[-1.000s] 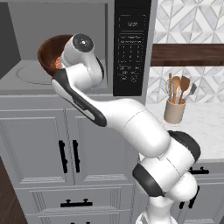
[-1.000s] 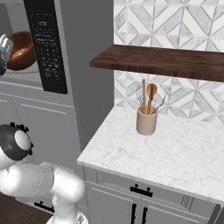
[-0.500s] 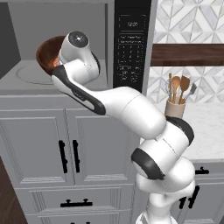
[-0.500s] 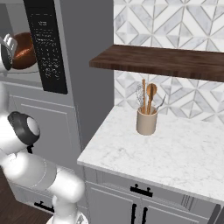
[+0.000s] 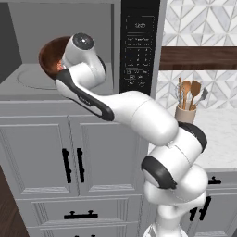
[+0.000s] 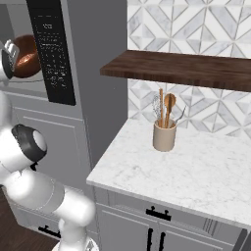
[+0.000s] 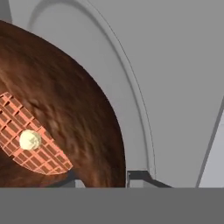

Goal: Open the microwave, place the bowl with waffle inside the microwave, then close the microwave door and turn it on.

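Grey cabinets (image 5: 55, 152) below and beside, black bar handles on the doors. Above them, microwave (image 5: 69, 51) standing open: grey cavity exposed, black keypad panel (image 5: 139, 46) on its right side, round turntable (image 5: 34, 78) on the cavity floor. Door itself not visible in these views.

To the right, white marble table (image 6: 196, 166) under a dark wooden shelf (image 6: 186, 68), patterned tile wall behind. White arm (image 5: 134, 111) reaching from the base up and left into the microwave opening, wrist level with the cavity.

Bowl (image 5: 50, 58), reddish-brown wood, carried at the front of the cavity, tilted with its hollow facing out toward the left base camera, above the turntable rather than resting flat on it. Seen again past the keypad edge in the right base view (image 6: 25, 55). In the hand view, bowl (image 7: 74, 113) fills the left side, turntable rim curving behind it.

Beige crock (image 6: 164, 135) of wooden spoons on the table, well apart from the microwave.

End effector (image 7: 103, 179) closed tight on the bowl's rim, one dark fingertip (image 7: 140, 176) showing just outside the wall.

Waffle (image 7: 30, 140), orange grid pattern with a pale dab on top, lying against the bowl's inner wall.
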